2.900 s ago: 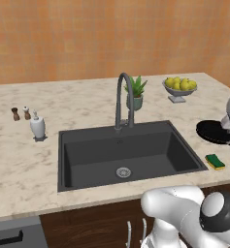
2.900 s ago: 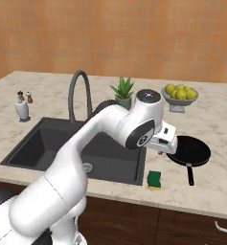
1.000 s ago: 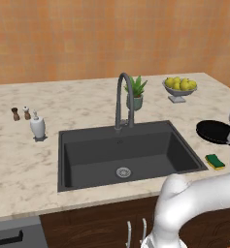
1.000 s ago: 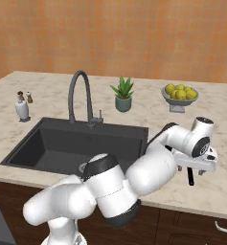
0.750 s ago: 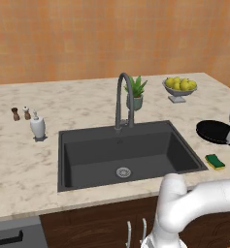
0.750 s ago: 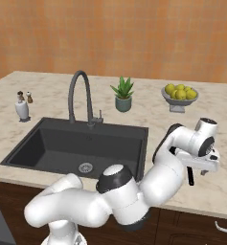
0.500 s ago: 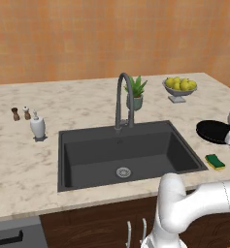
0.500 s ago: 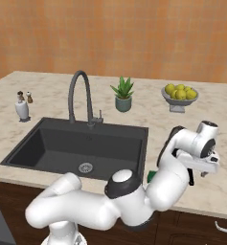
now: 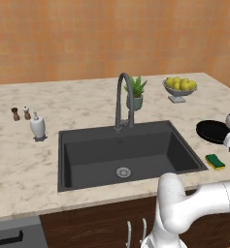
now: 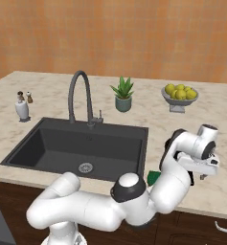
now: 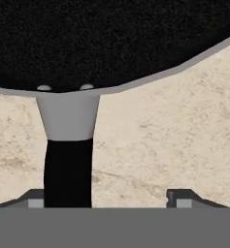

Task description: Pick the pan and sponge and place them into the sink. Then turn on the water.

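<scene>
A beige marble counter (image 9: pixel 19 164) is seen carrying the pan (image 9: pixel 212 131), sponge (image 9: pixel 215 162), fruit bowl (image 9: pixel 179 89), potted plant (image 9: pixel 135 94) and soap dispenser (image 9: pixel 37 126).

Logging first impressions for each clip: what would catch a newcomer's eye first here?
The white arm bent far right over the counter, its claw low over the pan's black handle, tips either side. Then the big dark sink mid-counter, and the green sponge between sink and pan.

No readable text, label, brand, no. or sign on any thing in these pics.
</scene>
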You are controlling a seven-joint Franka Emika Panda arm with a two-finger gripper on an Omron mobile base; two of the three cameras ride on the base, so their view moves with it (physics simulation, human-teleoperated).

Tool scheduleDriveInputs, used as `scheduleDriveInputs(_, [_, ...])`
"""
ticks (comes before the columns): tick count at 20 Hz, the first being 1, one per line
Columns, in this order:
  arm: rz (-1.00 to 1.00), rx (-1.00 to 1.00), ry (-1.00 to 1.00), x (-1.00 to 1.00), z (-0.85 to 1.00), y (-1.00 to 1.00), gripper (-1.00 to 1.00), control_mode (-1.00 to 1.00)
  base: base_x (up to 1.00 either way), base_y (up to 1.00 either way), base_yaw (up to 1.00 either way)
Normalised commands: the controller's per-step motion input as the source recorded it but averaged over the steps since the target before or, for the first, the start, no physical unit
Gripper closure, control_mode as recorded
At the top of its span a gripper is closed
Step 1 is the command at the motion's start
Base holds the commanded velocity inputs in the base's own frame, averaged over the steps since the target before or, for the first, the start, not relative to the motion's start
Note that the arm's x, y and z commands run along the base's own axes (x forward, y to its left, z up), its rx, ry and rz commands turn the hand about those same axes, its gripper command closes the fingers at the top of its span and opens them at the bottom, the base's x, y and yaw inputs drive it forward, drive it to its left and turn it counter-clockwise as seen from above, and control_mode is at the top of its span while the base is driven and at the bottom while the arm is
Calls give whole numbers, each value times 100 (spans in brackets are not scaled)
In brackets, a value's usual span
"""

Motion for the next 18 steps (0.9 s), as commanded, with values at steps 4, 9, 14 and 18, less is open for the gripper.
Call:
scheduleDriveInputs(4, [0,-1,5,0,-48,25,100,-100,0,0,0])
scheduleDriveInputs(9, [-1,-6,0,0,-42,54,100,-100,0,0,0])
scheduleDriveInputs(14, [0,-2,-9,-17,-24,61,100,-100,0,0,0])
scheduleDriveInputs(18, [0,0,-17,-18,-1,46,100,-100,0,0,0])
